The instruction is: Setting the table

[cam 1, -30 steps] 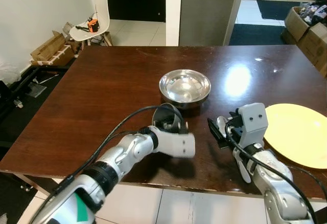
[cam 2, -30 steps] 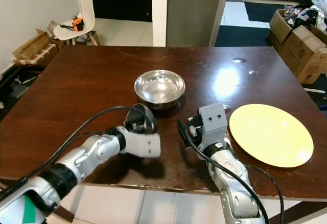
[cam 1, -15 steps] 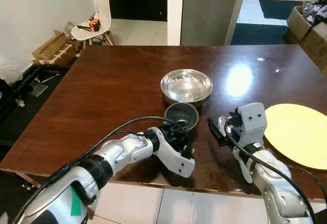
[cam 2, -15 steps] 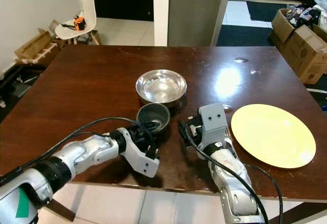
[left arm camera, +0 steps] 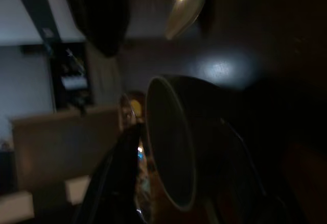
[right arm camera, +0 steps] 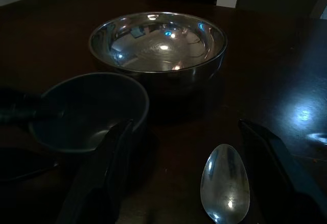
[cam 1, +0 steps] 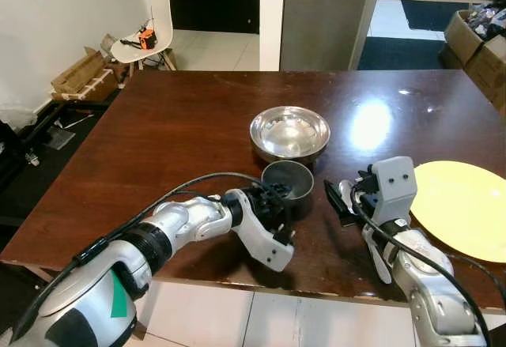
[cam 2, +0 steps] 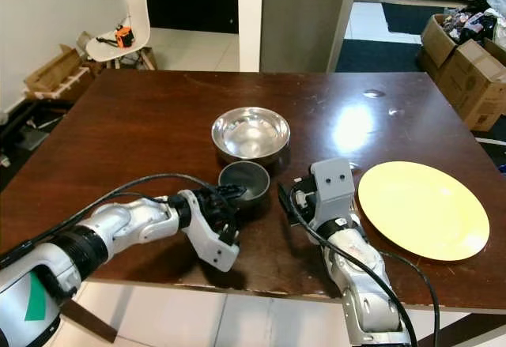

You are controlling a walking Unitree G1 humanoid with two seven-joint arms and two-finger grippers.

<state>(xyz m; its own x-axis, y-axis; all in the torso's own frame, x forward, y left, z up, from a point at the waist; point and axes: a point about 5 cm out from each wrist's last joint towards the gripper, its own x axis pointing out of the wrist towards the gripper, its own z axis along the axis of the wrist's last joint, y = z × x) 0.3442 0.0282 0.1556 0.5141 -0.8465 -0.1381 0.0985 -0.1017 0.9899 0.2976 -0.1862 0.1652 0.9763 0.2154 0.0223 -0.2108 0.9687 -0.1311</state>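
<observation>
One bowl, one cup, one plate and one spoon occupy the dark wooden table (cam 1: 158, 126) as we set it. Our left gripper (cam 1: 278, 194) pinches the near rim of the small dark cup (cam 1: 288, 181), one finger inside and one outside, holding it upright just in front of the larger steel bowl (cam 1: 289, 132); whether the two touch cannot be told. In the left wrist view the dark cup's rim (left arm camera: 168, 147) runs right alongside one black finger (left arm camera: 115, 178).

Our right gripper (cam 2: 291, 203) rests low at the table's near edge, between the dark cup and the yellow plate (cam 2: 419, 209). Its fingers are spread wide, with the spoon (right arm camera: 225, 183) lying on the wood between them, bowl end toward the steel bowl.

We judge the step in hand to be seating the small cup at its place. Doing it well likely means lowering it flat until its base sits fully on the wood, keeping it clear of the steel bowl's wall so nothing clinks or slides, then parting the fingers and lifting the inner finger straight out so the rim is not dragged or tipped. The spread right gripper looks well placed over the spoon handle for a later pick.
</observation>
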